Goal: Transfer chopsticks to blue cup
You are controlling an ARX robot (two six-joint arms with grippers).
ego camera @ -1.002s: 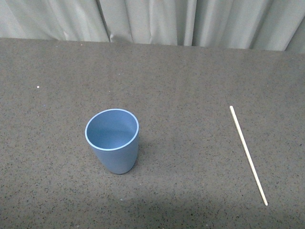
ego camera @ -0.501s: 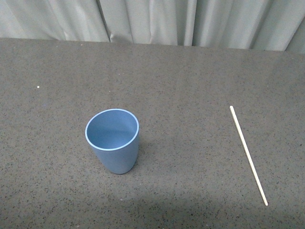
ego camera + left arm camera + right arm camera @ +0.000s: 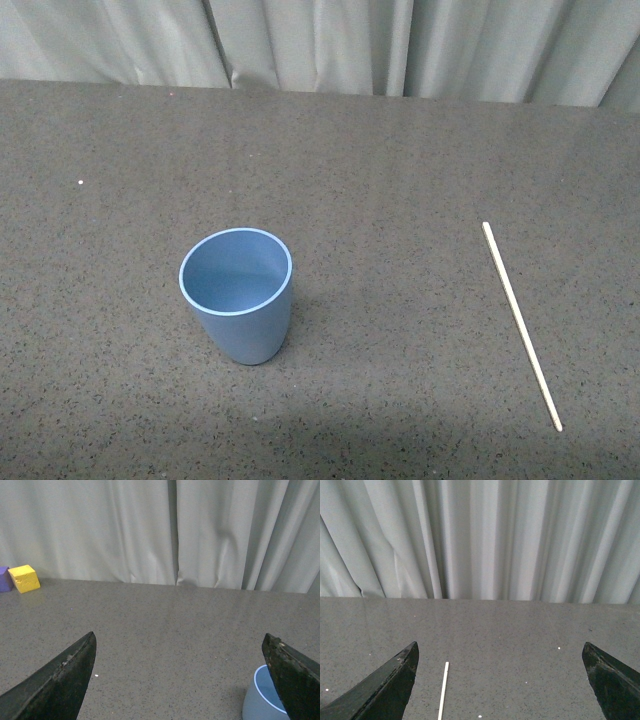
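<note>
Chopsticks (image 3: 522, 327): one thin cream stick lies flat on the table (image 3: 400, 150), out on the right side and well apart from the cup, with its far end angled slightly toward the left.

The table is a dark grey speckled surface that fills most of the front view. A pale grey curtain (image 3: 320, 45) hangs in folds along its far edge.

The left gripper (image 3: 179, 637) shows in its wrist view as two dark fingers spread wide apart, with only bare table between them and nothing held. The right gripper (image 3: 500, 645) is spread just as wide and also holds nothing. In the right wrist view the stick (image 3: 443, 690) shows on the table between the two fingers, touching neither. Neither arm appears in the front view.

The cup (image 3: 240, 310) is light blue with a paler rim and stands upright left of centre, mouth up. In the left wrist view the cup (image 3: 255, 702) is partly hidden behind one finger.

A yellow block (image 3: 24, 578) sits near the curtain, with a purple block (image 3: 4, 578) just beside it, cut off by the picture's edge.

A tiny white speck (image 3: 80, 182) lies on the table's left side.
</note>
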